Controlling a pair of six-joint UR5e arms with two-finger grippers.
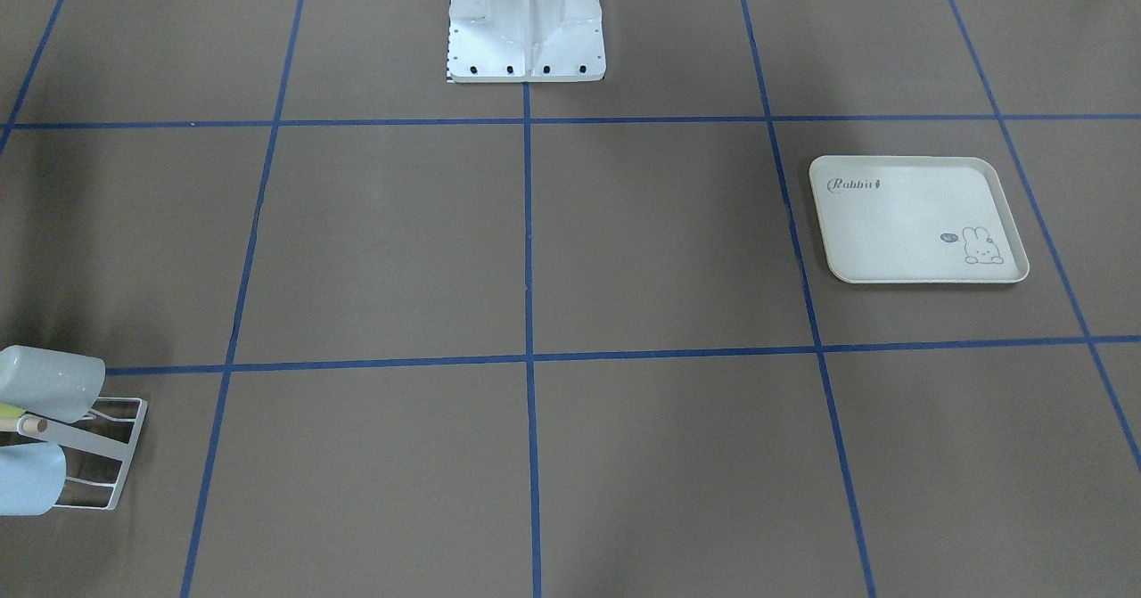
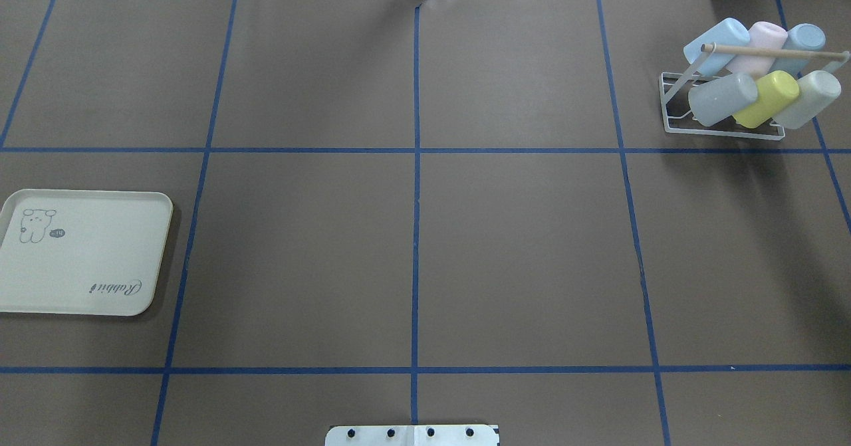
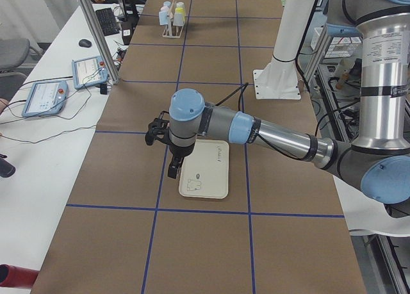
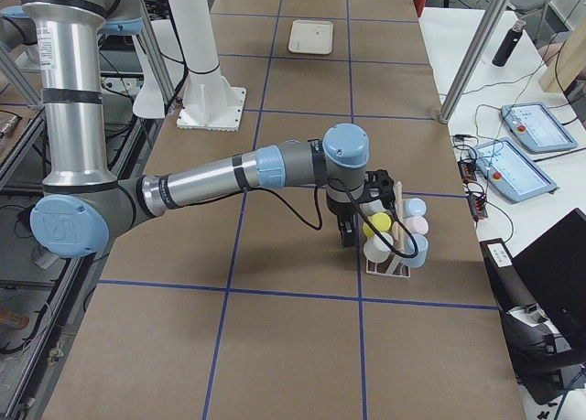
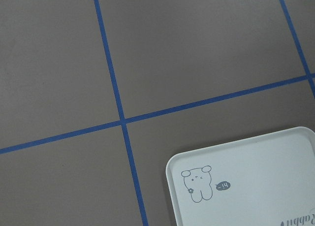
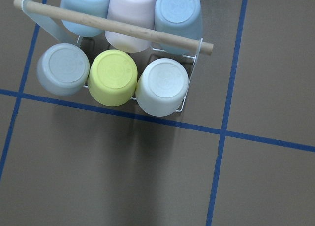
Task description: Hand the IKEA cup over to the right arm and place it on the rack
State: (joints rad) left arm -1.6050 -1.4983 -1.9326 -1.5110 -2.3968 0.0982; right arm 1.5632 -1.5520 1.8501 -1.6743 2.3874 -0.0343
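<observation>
Cups [image 2: 768, 99] look light, stiff, slick — pinch one wall at the rim; whether left hand [image 3: 173, 168] or right hand [image 4: 351, 232] is spread, I cannot tell.

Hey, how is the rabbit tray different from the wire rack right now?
The tray is a flat, solid cream slab; the rack is white wire with a wooden dowel. The tray is empty; the rack holds six cups. Both sit on the brown table.

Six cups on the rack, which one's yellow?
The yellow cup: middle of the lower row in the right wrist view, between a grey cup and a whitish cup.
</observation>
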